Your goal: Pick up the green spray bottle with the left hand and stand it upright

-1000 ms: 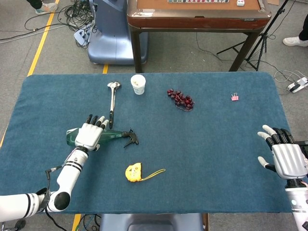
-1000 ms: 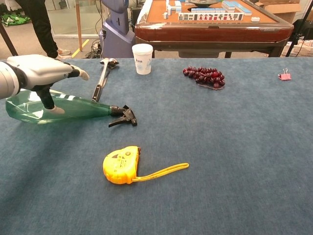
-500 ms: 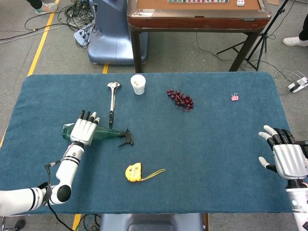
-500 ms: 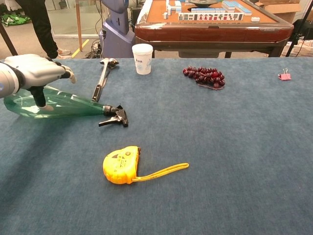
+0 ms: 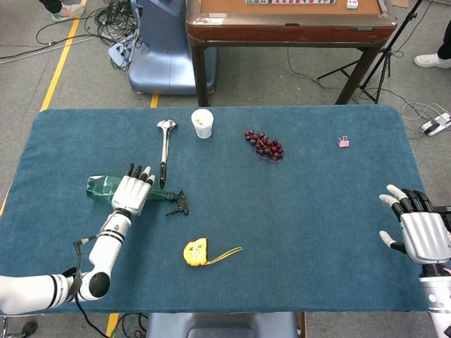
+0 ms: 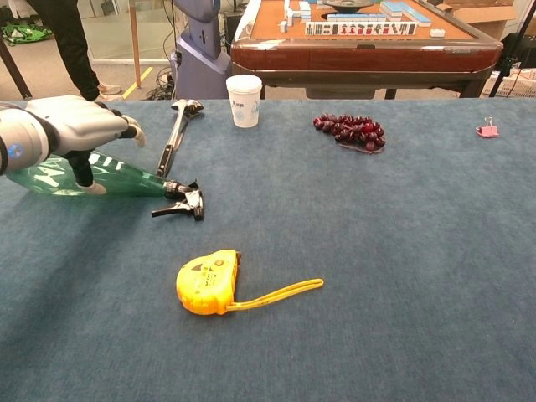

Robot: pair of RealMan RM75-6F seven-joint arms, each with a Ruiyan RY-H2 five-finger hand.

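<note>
My left hand (image 6: 79, 126), fingers draped over the lying green spray bottle (image 6: 126, 180), has dragged it away from the tape measure (image 6: 208, 282), not upright yet.

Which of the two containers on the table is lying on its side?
The green spray bottle, lying flat under the left hand with its black trigger head pointing right. The white paper cup stands upright beyond it.

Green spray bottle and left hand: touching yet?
Touching. The chest view shows the left hand draped over the green spray bottle, thumb down its near side; the bottle lies flat.
</note>
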